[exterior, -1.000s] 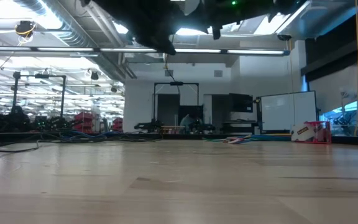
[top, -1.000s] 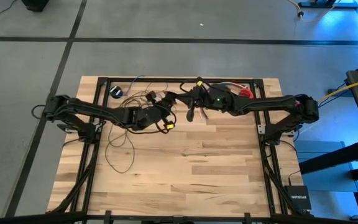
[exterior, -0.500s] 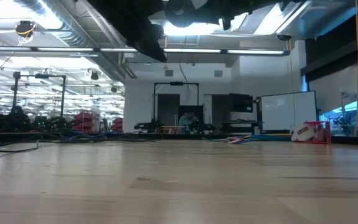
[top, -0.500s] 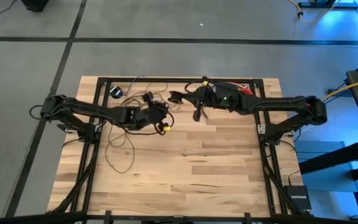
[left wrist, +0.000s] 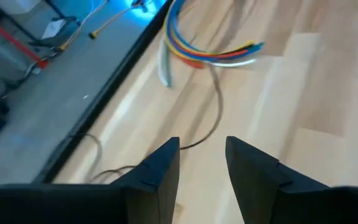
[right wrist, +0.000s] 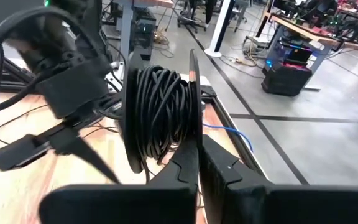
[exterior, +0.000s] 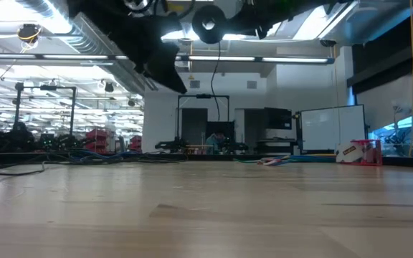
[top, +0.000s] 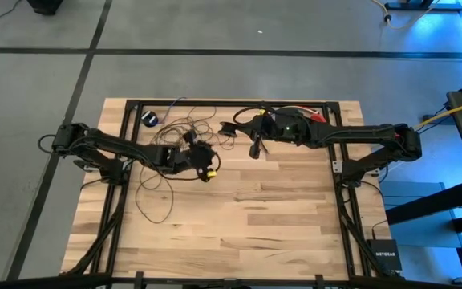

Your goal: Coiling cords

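Left tool [top: 208, 169]: had drawn back leftward along the pale wooden counter [top: 279, 217], away from the right arm; its fingers [left wrist: 160, 168] had parted and held nothing
Cords [top: 160, 172]: thin dark wire lay in loose loops on the counter by the left arm, one strand passing under the open fingers
Right tool [right wrist: 197, 163]: stayed closed, pinching the rim of a black spool wound with black cord [right wrist: 160, 118], raised above the counter's far middle
Meaning: apparently a release between winds; loose wire remained to coil
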Robot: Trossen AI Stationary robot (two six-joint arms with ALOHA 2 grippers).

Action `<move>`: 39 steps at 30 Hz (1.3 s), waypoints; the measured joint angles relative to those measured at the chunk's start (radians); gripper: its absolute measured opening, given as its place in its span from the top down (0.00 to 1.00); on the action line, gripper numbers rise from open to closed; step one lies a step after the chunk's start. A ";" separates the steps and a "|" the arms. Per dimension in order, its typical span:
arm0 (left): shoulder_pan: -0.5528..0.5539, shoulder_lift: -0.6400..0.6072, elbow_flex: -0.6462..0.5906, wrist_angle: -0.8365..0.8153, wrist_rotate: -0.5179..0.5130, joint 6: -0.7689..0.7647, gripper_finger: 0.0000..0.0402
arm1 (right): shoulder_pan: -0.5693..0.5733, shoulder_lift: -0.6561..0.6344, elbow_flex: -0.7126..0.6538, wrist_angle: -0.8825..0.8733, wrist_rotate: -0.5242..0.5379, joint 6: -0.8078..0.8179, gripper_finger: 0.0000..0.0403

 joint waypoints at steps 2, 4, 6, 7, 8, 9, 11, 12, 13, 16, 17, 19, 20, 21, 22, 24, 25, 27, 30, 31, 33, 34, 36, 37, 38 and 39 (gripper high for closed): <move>-0.020 0.000 -0.042 0.066 0.000 -0.017 0.69 | 0.000 0.000 0.000 -0.001 0.000 0.000 1.00; -0.041 0.000 -0.075 0.109 0.000 -0.024 0.69 | 0.000 0.000 0.000 -0.004 0.000 0.000 1.00; -0.061 0.000 -0.090 0.119 -0.001 -0.018 0.69 | 0.000 0.001 0.000 -0.008 0.000 0.000 1.00; -0.069 -0.003 -0.090 0.119 -0.001 -0.017 0.69 | 0.000 0.001 0.000 -0.010 0.000 0.000 1.00; -0.076 -0.010 -0.090 0.118 0.000 -0.010 0.69 | 0.000 0.001 0.000 -0.015 0.000 -0.001 1.00; -0.083 -0.022 -0.090 0.118 0.000 0.004 0.69 | 0.000 0.001 0.000 -0.024 0.000 -0.002 1.00; -0.095 -0.057 -0.090 0.118 0.000 0.041 0.69 | 0.000 0.006 0.000 -0.038 0.000 -0.008 1.00; -0.100 -0.083 -0.090 0.117 0.000 0.062 0.69 | 0.000 0.008 0.000 -0.042 0.000 -0.013 1.00; -0.104 -0.113 -0.090 0.114 0.000 0.081 0.69 | 0.000 0.009 -0.001 -0.052 0.000 -0.016 1.00; -0.105 -0.225 -0.090 0.091 0.000 0.147 0.69 | 0.000 0.009 -0.002 -0.076 -0.010 -0.024 1.00; -0.098 -0.264 -0.090 0.085 0.001 0.169 0.69 | 0.000 0.008 -0.002 -0.084 -0.017 -0.026 1.00; -0.077 -0.335 -0.090 0.086 0.026 0.215 0.69 | 0.000 0.009 -0.002 -0.091 -0.042 -0.027 1.00; -0.063 -0.363 -0.090 0.091 0.049 0.240 0.69 | 0.000 0.009 -0.002 -0.089 -0.053 -0.028 1.00; -0.050 -0.387 -0.089 0.099 0.075 0.260 0.69 | 0.000 0.008 -0.002 -0.086 -0.062 -0.029 1.00; -0.035 -0.408 -0.089 0.105 0.105 0.278 0.69 | 0.000 0.008 -0.002 -0.082 -0.068 -0.031 1.00; -0.004 -0.428 -0.089 0.120 0.149 0.309 0.69 | 0.000 0.008 -0.002 -0.086 -0.095 -0.044 1.00; 0.015 -0.430 -0.089 0.135 0.179 0.324 0.69 | 0.000 0.008 -0.002 -0.086 -0.115 -0.051 1.00; 0.060 -0.422 -0.089 0.172 0.273 0.351 0.69 | 0.000 0.008 -0.002 -0.080 -0.158 -0.054 1.00; 0.123 -0.384 -0.089 0.228 0.409 0.395 0.69 | 0.001 0.008 -0.002 -0.083 -0.194 -0.054 1.00; 0.140 -0.371 -0.089 0.250 0.434 0.404 0.69 | 0.001 0.008 -0.002 -0.088 -0.202 -0.054 1.00; 0.177 -0.347 -0.089 0.297 0.495 0.418 0.69 | 0.001 0.008 -0.002 -0.089 -0.220 -0.053 1.00; 0.195 -0.335 -0.089 0.321 0.543 0.422 0.69 | 0.001 0.008 -0.002 -0.090 -0.220 -0.053 1.00; 0.225 -0.313 -0.088 0.341 0.656 0.421 0.69 | 0.001 0.008 -0.002 -0.096 -0.219 -0.053 1.00; 0.235 -0.303 -0.088 0.350 0.707 0.422 0.69 | 0.001 0.008 -0.002 -0.100 -0.219 -0.053 1.00; 0.244 -0.296 -0.088 0.360 0.739 0.422 0.69 | 0.001 0.008 -0.002 -0.105 -0.219 -0.052 1.00; 0.254 -0.294 -0.089 0.369 0.754 0.421 0.69 | 0.001 0.008 -0.002 -0.109 -0.219 -0.052 1.00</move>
